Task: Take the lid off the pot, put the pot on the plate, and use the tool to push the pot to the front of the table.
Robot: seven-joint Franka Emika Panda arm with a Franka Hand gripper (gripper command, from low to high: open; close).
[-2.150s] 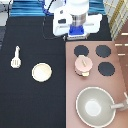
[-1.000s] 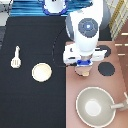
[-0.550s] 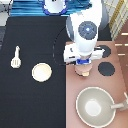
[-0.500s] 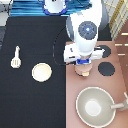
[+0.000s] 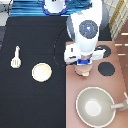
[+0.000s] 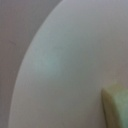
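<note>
My gripper (image 5: 83, 66) hangs straight over the pinkish-tan pot (image 5: 83, 73), which stands on the stove panel (image 5: 120, 85) at the exterior view's right. The hand covers the back half of the pot, and its front half shows below the hand. From this view I cannot make out the lid apart from the pot. The wrist view is filled by a pale rounded surface (image 6: 65, 65) seen from very close, which looks like the lid, with its small cream handle standing on it. The cream plate (image 5: 42, 72) lies on the black table (image 5: 30, 105) left of the pot. The white spatula (image 5: 16, 57) lies farther left.
A large grey-beige sink basin with a tap is set in the counter toward the exterior view's bottom right. Two black burners (image 5: 106, 68) (image 5: 103, 50) show right of the hand. The stove's edge runs just left of the pot.
The arm came from the exterior view's top down over the pot, hiding its back half. Over the last half second it has barely moved. Plate, spatula and basin are where they were.
</note>
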